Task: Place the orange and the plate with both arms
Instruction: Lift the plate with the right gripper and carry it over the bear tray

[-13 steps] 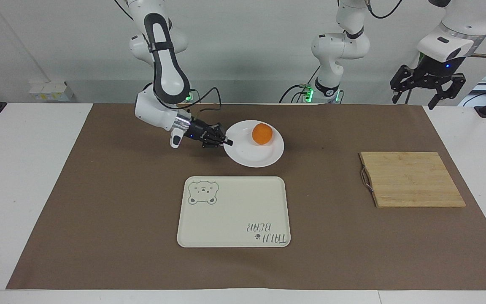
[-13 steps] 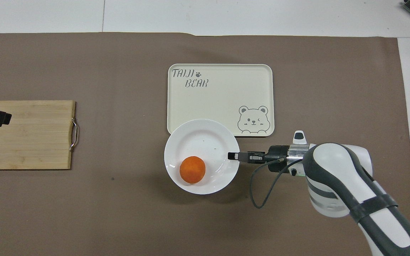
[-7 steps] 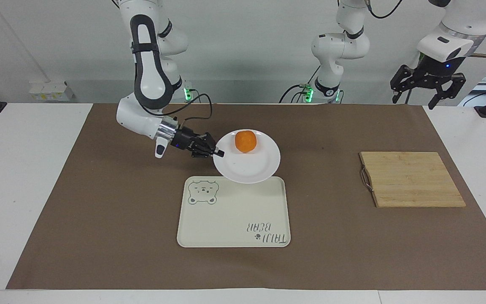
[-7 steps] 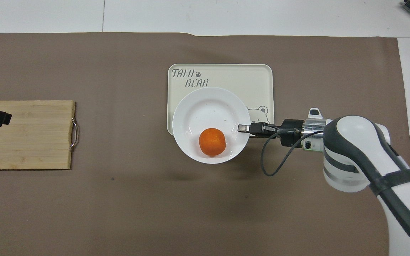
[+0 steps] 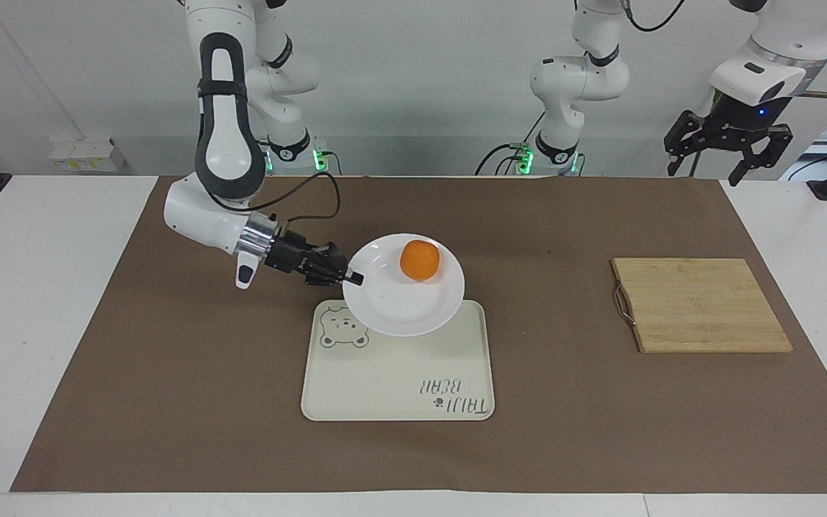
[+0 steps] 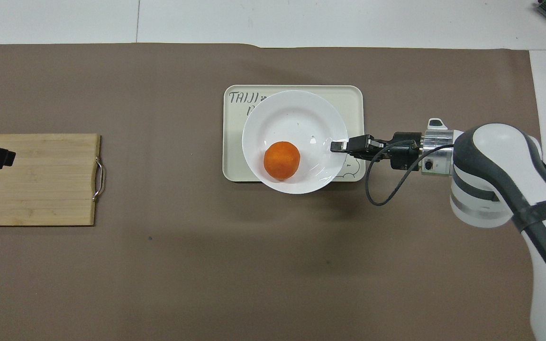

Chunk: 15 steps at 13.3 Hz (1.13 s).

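Progress first: your orange (image 5: 419, 260) already sits on the plate (image 5: 399, 312), so that step looks done. What remains, by my judgement, is lowering the plate onto the cream tray (image 5: 385, 388) and letting go.

Your right pincer (image 5: 350, 276) is clenched on the plate's rim at the edge toward the right arm's end of the tabletop (image 5: 169, 402). It holds the plate in the air over the part of the tray nearer the robots, covering part of the tray's bear drawing.

Your left pincer (image 5: 728, 149) waits with its fingers spread, holding nothing, raised over the tabletop's corner well apart from the tray, past the wooden cutting board (image 5: 701, 305).

The plate is round, white, glossy and shallow with a raised rim. The orange is small, round and bright, resting off-centre on the plate, toward the robots.
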Available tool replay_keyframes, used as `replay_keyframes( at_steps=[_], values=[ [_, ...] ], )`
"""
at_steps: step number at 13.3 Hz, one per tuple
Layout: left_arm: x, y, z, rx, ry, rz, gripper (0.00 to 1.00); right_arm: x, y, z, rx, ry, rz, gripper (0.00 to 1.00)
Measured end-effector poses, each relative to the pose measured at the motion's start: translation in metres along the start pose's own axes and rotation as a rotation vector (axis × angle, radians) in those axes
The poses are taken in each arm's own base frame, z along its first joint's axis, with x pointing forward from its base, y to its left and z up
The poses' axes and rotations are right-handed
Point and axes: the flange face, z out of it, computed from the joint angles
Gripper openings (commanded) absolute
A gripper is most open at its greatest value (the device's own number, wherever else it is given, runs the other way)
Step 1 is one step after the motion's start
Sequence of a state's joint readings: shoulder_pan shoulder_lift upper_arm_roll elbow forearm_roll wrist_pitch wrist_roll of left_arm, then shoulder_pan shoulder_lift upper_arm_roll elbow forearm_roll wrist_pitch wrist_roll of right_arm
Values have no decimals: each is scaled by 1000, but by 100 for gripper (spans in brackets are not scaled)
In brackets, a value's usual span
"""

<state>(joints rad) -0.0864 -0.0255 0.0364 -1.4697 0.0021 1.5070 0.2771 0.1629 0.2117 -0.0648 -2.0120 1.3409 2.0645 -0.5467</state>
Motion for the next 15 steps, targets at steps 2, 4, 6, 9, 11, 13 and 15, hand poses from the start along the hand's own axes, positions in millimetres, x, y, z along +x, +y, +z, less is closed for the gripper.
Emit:
replay_keyframes(
  at_steps=[2, 4, 6, 9, 11, 13, 15],
  values=[
    [0, 0, 0, 0, 0, 0, 100, 15, -1, -3, 2, 18, 11, 0],
    [0, 0, 0, 0, -1, 0, 100, 35, 0, -13, 6, 46, 28, 0],
    [0, 0, 0, 0, -1, 0, 100, 49, 5, -17, 8, 61, 34, 0],
    [0, 0, 0, 0, -1, 0, 100, 58, 18, -8, 2, 55, 49, 0],
    [0, 0, 0, 0, -2, 0, 100, 66, 22, -4, 3, 58, 49, 0],
    [0, 0, 0, -1, -2, 0, 100, 76, 24, 0, 12, 66, 50, 0],
    [0, 0, 0, -1, -2, 0, 100, 84, 30, 6, 19, 70, 58, 0]
  ],
)
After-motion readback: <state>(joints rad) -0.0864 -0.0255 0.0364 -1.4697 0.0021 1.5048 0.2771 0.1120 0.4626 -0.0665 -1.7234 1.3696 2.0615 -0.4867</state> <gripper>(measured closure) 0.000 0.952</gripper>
